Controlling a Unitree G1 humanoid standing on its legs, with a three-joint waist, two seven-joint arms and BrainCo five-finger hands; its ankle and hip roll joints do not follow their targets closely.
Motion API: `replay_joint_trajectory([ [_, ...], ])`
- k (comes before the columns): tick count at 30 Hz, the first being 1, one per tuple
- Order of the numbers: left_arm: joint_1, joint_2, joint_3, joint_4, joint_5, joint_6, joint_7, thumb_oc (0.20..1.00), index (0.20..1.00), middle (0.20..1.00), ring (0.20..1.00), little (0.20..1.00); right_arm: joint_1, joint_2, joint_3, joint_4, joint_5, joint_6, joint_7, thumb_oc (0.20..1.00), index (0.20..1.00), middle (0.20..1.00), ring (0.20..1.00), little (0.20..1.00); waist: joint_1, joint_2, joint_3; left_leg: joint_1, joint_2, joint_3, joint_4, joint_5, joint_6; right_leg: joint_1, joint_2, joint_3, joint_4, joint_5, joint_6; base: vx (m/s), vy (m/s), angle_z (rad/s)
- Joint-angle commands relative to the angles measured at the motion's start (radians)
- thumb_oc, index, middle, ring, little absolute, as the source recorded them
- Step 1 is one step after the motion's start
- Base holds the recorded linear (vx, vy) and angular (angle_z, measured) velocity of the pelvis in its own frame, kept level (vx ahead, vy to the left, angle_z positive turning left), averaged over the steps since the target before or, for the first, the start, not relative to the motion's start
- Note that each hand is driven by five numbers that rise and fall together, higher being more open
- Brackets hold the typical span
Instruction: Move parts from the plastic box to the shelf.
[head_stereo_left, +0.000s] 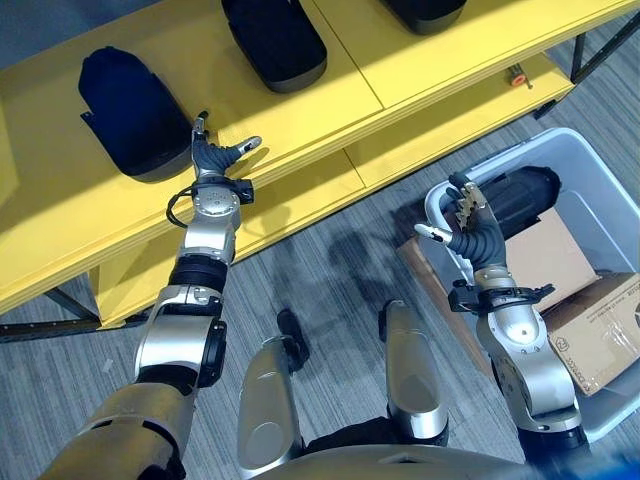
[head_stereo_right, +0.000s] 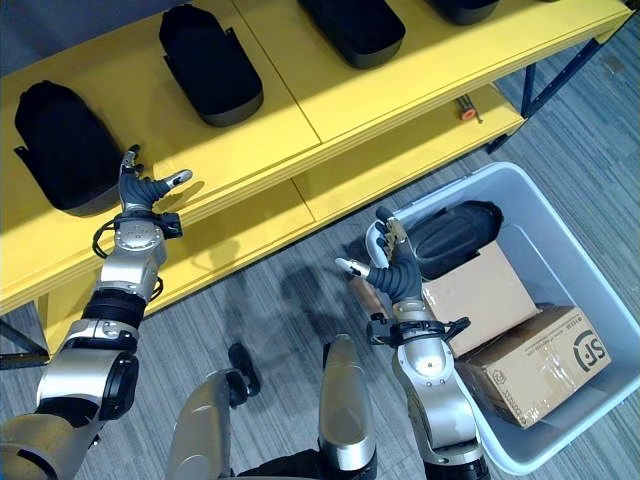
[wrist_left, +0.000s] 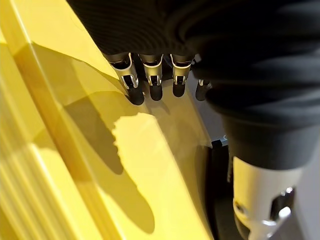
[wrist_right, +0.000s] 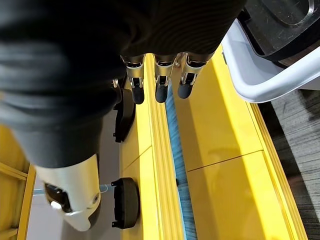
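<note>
Right hand (head_stereo_right: 398, 268) open, empty, hovering just short of black moulded part (head_stereo_right: 452, 232) in grey plastic box (head_stereo_right: 590, 290). Left hand (head_stereo_left: 213, 156) open over yellow shelf (head_stereo_left: 300, 130). Best reaching farther right, curling round part's near end.

You're in a workshop or stockroom, yellow metal shelf (head_stereo_left: 420, 60) holding black moulded parts (head_stereo_left: 130, 115), grey plastic box (head_stereo_right: 600, 270) with cartons (head_stereo_right: 535, 365), carpet-tile floor (head_stereo_left: 330, 260).

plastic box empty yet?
No. A black part and two cardboard boxes lie inside the plastic box; the right hand, open, holds nothing.
</note>
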Motion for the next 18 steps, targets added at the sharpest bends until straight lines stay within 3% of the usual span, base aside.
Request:
replay_joint_trajectory([
  [1, 0.043, 0.065, 0.078, 0.0, -0.007, -0.015, 0.018, 1.0, 1.0, 1.0, 1.0, 1.0, -0.035, 0.001, -0.028, -0.078, 0.023, -0.046, -0.002, 1.0, 1.0, 1.0, 1.0, 1.0, -0.011, -0.054, -0.028, 0.119, 0.104, -0.091, -0.027, 0.184, -0.088, -0.02, -0.084, 0.052, -0.036, 0.389, 0.009, 0.0, 0.0, 0.0],
  [18, 0.068, 0.077, 0.095, 0.013, -0.006, -0.013, 0.026, 1.0, 1.0, 1.0, 1.0, 1.0, -0.029, -0.001, -0.035, -0.079, 0.027, -0.043, 0.004, 1.0, 1.0, 1.0, 1.0, 1.0, -0.003, -0.052, -0.028, 0.114, 0.102, -0.094, -0.019, 0.183, -0.094, -0.02, -0.089, 0.054, -0.036, 0.388, 0.011, 0.0, 0.002, 0.0],
])
